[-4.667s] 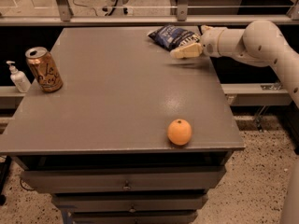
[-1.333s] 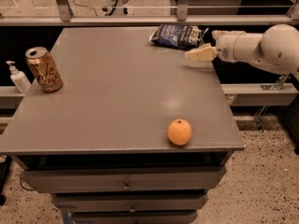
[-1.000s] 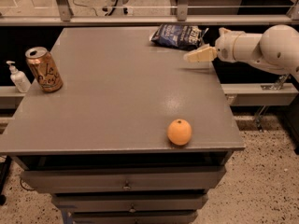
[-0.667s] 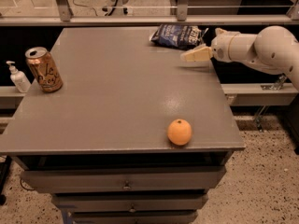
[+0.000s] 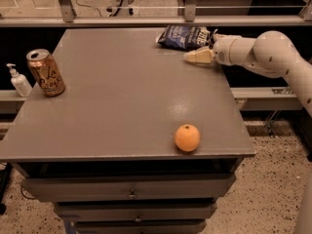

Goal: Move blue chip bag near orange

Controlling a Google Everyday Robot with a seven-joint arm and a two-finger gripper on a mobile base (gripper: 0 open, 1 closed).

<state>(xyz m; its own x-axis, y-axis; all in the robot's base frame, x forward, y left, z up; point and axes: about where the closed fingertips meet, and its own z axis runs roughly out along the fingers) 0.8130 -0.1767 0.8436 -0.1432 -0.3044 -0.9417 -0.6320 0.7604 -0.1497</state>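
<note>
Blue chip bag (image 5: 185, 37) lies at the table's (image 5: 122, 106) far edge; we judge it light, crinkly and slippery, best pinched by a crimped end. Our gripper (image 5: 197, 56) sits just beside it, still open, whether closing or not we cannot tell, well apart from the orange (image 5: 187, 137).

Illumination is moderate and warm, apparently from overhead. The grey tabletop (image 5: 122, 96) carries a soft sheen, brightest right of centre. The orange (image 5: 187, 137) throws a short shadow at its base. The gripper (image 5: 197, 56), at the table's far right edge just beside the blue chip bag (image 5: 184, 36), is evenly lit. The recess under the tabletop is dark.
</note>
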